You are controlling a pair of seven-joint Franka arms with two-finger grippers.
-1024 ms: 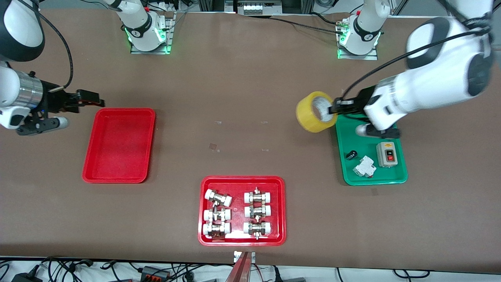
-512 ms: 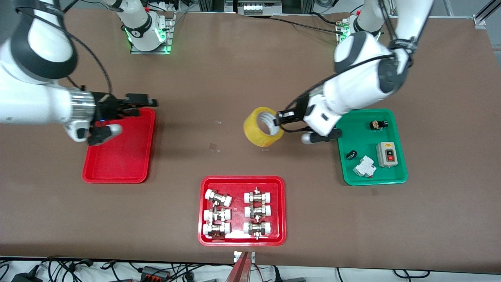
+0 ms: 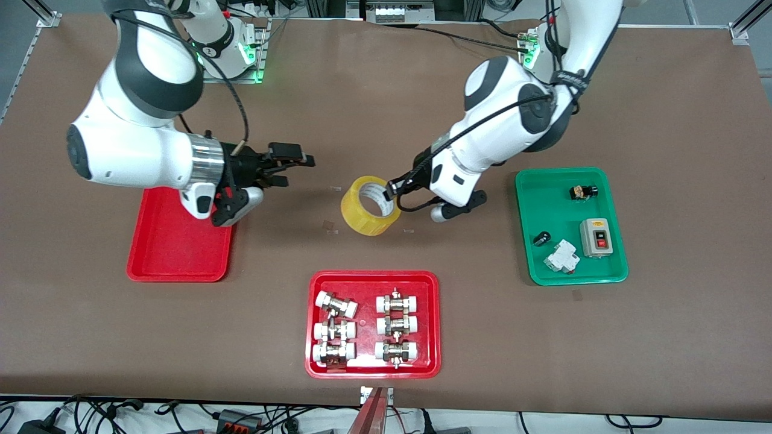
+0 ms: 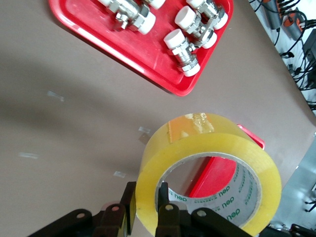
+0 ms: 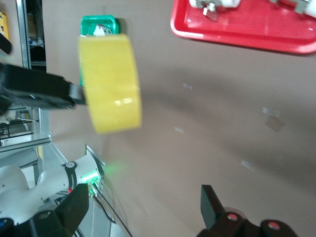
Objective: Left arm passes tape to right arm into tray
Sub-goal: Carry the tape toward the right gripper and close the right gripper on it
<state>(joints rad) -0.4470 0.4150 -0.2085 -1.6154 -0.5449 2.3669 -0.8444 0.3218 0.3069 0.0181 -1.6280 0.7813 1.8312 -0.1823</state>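
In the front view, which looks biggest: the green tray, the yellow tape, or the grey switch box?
1. Green tray
2. Tape, held up in the left claw, so its raised height may inflate it a little
3. Switch box

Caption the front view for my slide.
Left pincer holds the tape toward the open right pincer above the table's middle.

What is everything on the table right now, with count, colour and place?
Tape: one, yellow, held in the air over the table's middle.
Narrow tray: one, red, toward the right arm's end.
Wide tray: one, red, nearest the front camera, holding six metal fittings with white caps.
Green tray: one, toward the left arm's end, holding a grey switch box, a white breaker and two small black parts.
Left gripper: shut on the tape's wall.
Right gripper: open, over the table beside the narrow tray, facing the tape.
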